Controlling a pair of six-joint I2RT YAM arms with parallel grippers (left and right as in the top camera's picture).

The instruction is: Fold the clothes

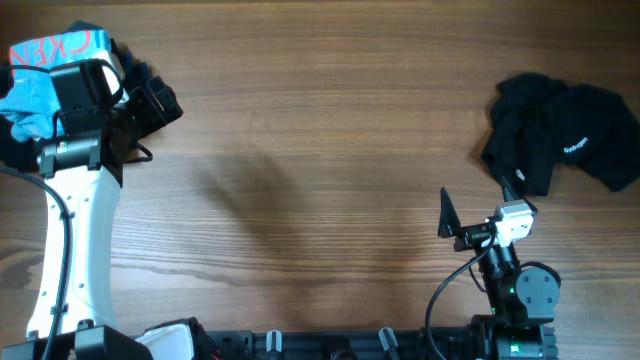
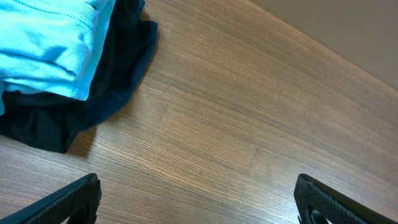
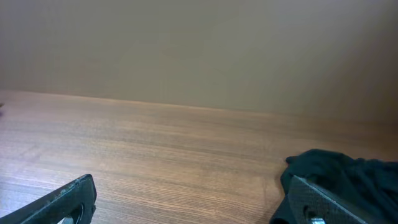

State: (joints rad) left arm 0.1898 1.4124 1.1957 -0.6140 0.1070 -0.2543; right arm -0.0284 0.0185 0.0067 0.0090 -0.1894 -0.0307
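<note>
At the near edge of the wooden table (image 1: 320, 170) stand the bases of 2 arms. The right gripper (image 1: 455, 228) hovers just past its base, near right, its 2 fingers (image 3: 69, 198) spread wide and holding nothing. The left arm (image 1: 70, 230) reaches from the near left up the left side, and the left gripper (image 2: 198, 190) hangs above bare wood at the far left, jaws also spread wide and empty, just right of a heap of clothes.

Between the arms, the whole middle of the table is open wood from the near edge to the far edge.

There are 2 heaps of clothes, well apart. At the far left corner lies 1 light blue T-shirt (image 1: 40, 75), crumpled, with reddish lettering on its upper face. It rests on dark fabric (image 2: 74, 106) that spills out to its right onto the wood; how many dark pieces lie there cannot be told. Near the right edge lies 1 crumpled black T-shirt (image 1: 565, 130) with a small pale print, just beyond the right gripper and apart from it.
</note>
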